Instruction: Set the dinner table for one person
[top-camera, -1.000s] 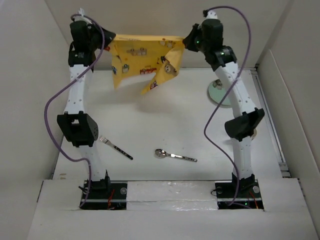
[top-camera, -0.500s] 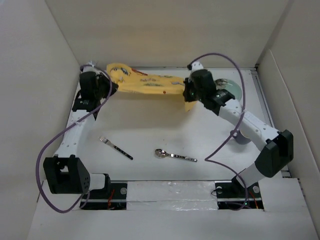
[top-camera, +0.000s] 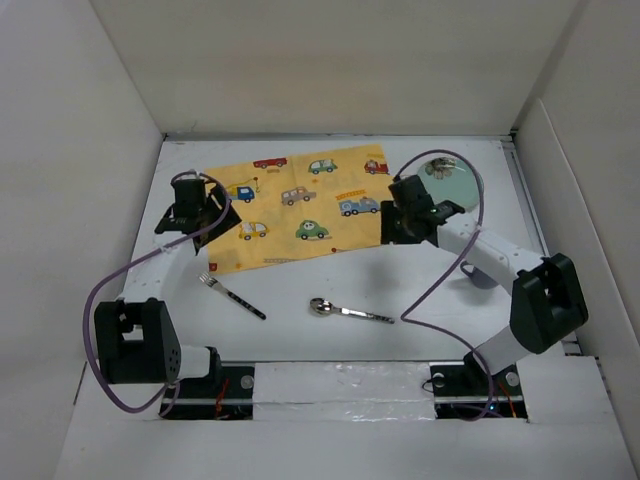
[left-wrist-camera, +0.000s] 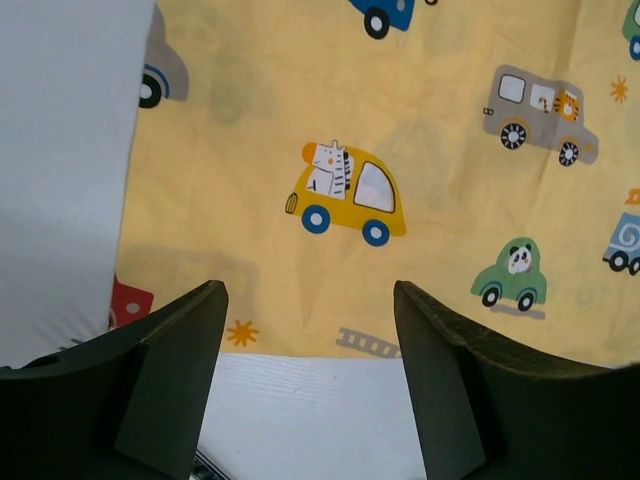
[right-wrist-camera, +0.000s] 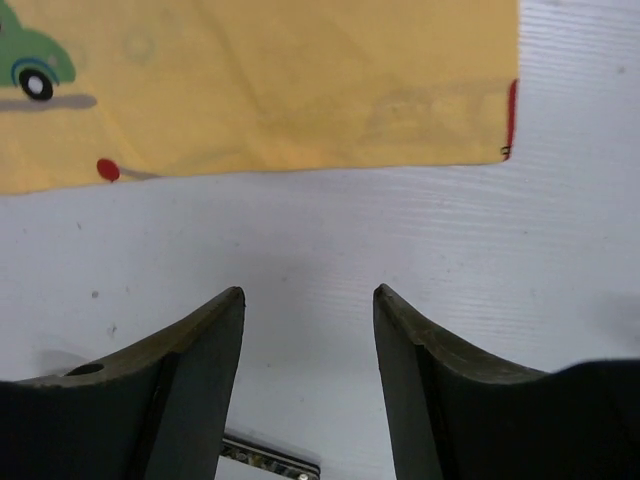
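The yellow placemat with cartoon vehicles lies flat on the white dinner table. My left gripper hovers over the mat's near left corner, open, with nothing between its fingers. In the left wrist view the left gripper straddles the near edge of the placemat. My right gripper hangs open by the mat's near right corner. The right wrist view shows the right gripper above bare table, just short of the placemat.
A fork and a spoon lie on the table in front of the mat. A pale green plate sits at the back right. A grey object shows partly behind the right arm. White panels wall the table.
The placemat hung stretched between both shut grippers a second ago, was lowered, and now lies spread flat. Both grippers have opened and let go of it.
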